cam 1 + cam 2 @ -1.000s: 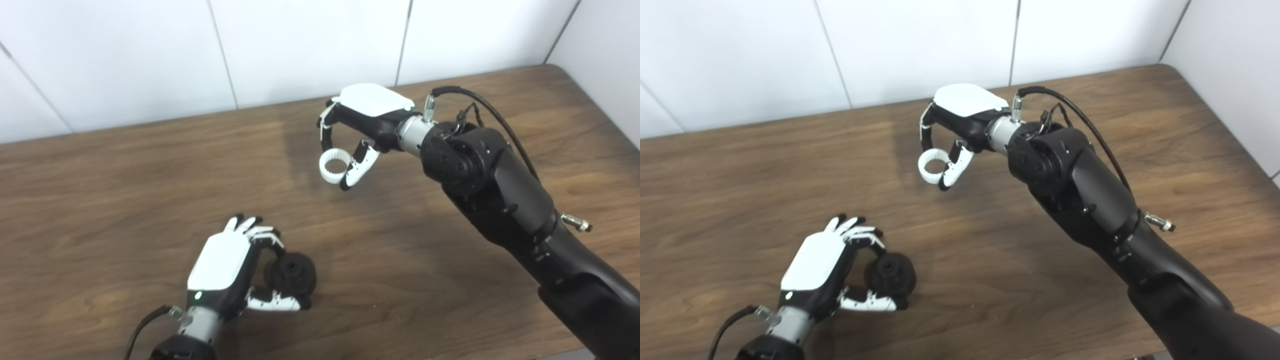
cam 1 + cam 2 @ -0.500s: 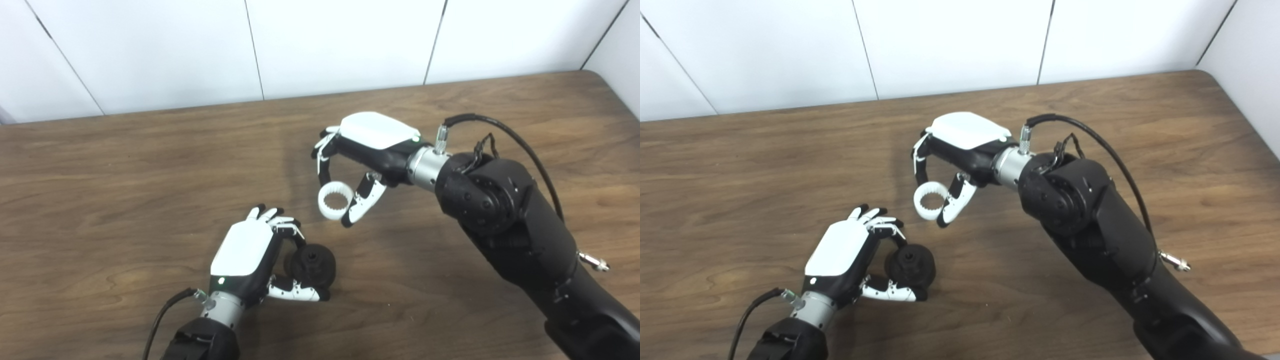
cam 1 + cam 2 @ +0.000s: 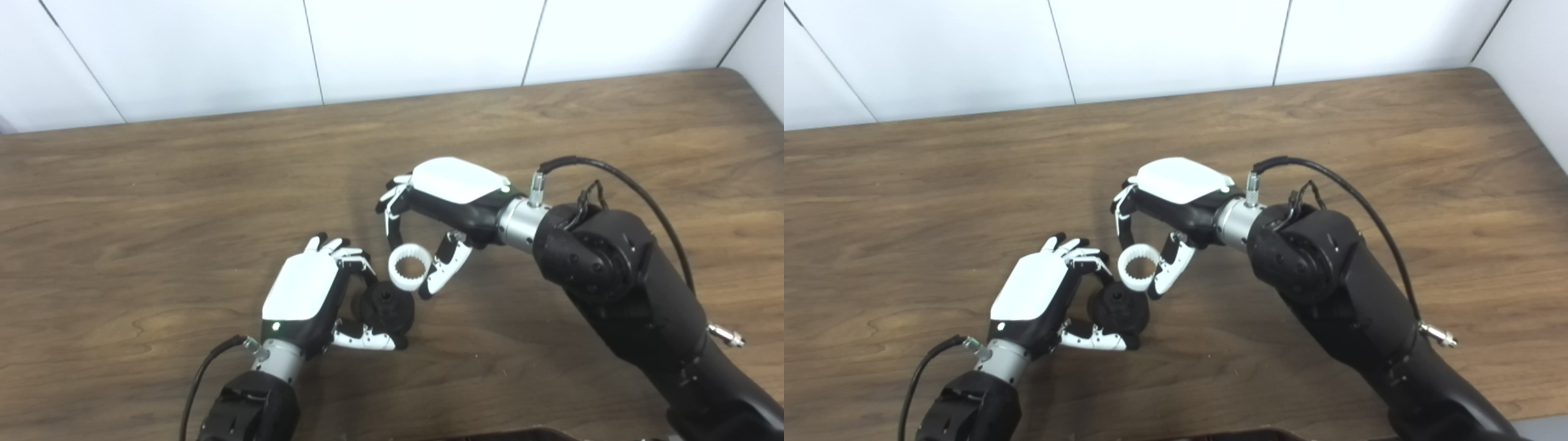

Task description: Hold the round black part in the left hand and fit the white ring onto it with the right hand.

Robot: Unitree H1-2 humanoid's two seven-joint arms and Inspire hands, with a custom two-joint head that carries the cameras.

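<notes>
My left hand [image 3: 304,296] is shut on the round black part [image 3: 387,308], fingers on its far side and thumb below it, just above the wooden table [image 3: 153,202]. The part's hub with a centre hole faces up and to the right. My right hand [image 3: 450,193] pinches the white ring [image 3: 410,267], which has teeth inside, between its fingers and thumb. The ring hangs just above and to the right of the black part, its lower edge close to the part's rim; I cannot tell if they touch.
White wall panels [image 3: 416,43] run along the table's far edge. The table's rounded right corner [image 3: 1488,76] meets a side wall. A cable [image 3: 600,177] loops over my right forearm. A dark edge [image 3: 502,433] shows at the bottom of the picture.
The camera has shifted. My right hand has carried the white ring down and towards my left hand, closing the gap to the black part. My left hand still holds the part.
</notes>
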